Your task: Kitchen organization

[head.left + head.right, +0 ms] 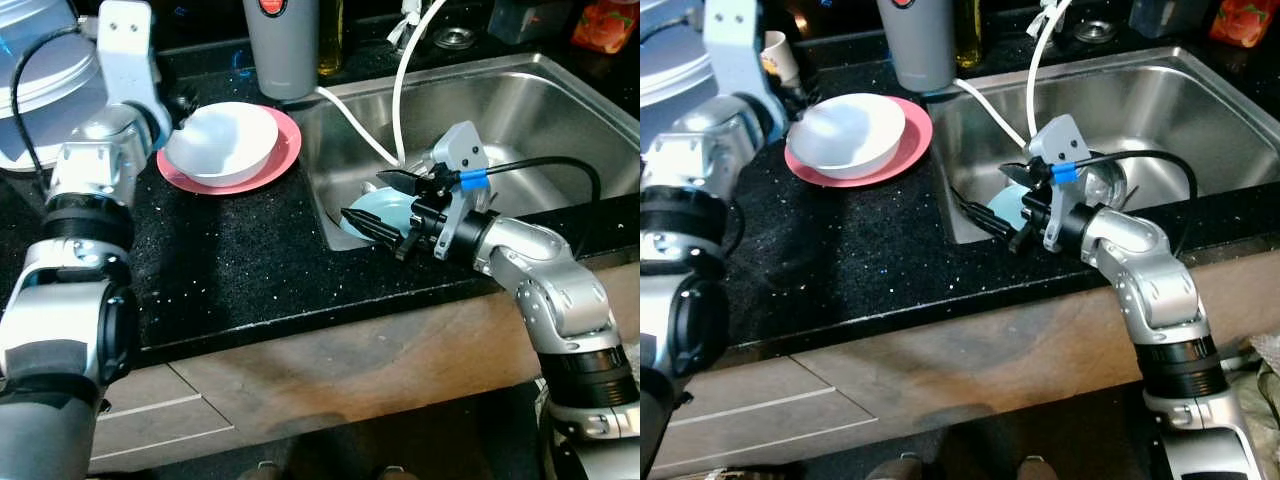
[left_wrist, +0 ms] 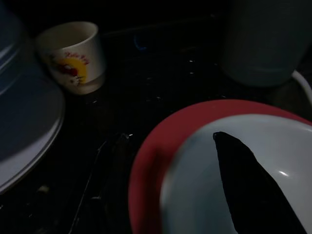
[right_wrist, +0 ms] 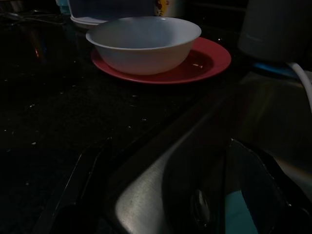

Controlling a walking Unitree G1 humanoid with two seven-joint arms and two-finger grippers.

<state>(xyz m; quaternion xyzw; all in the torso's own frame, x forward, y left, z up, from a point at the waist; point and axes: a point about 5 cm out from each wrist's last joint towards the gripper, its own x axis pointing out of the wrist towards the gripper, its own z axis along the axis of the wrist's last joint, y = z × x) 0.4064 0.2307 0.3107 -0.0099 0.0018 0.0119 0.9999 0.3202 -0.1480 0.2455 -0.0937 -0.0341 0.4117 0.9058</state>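
The right gripper point(image 1: 385, 200) hangs over the near left corner of the sink point(image 1: 545, 100). Its two black fingers are spread wide and hold nothing. Just under them lies a light blue plate point(image 1: 385, 212), low inside the sink. I think the fingers are open like that so they can close on the plate's edge and lift it out.

The white bowl point(image 1: 222, 142) sits inside the red plate point(image 1: 285, 150) on the counter point(image 1: 240, 260), at about 10 o'clock from the right gripper. The two are stacked, so it looks like this is the spot where clean dishes get piled. The blue plate may go there too.

The left gripper point(image 2: 253, 185) is up by the bowl. One black finger lies right across the bowl's rim. I cannot tell if its fingers are open or closed.

The counter is black stone with tiny white specks, and it looks hard and smooth. A gray jug point(image 1: 282, 45) stands at 1 o'clock from the bowl. A small cup point(image 2: 73, 56) with a picture on it stands behind the bowl, near a big pale lid or tub point(image 1: 40, 80). A white hose point(image 1: 405, 80) bends down into the sink. The room is dim, and wood-colored drawers sit below the counter.
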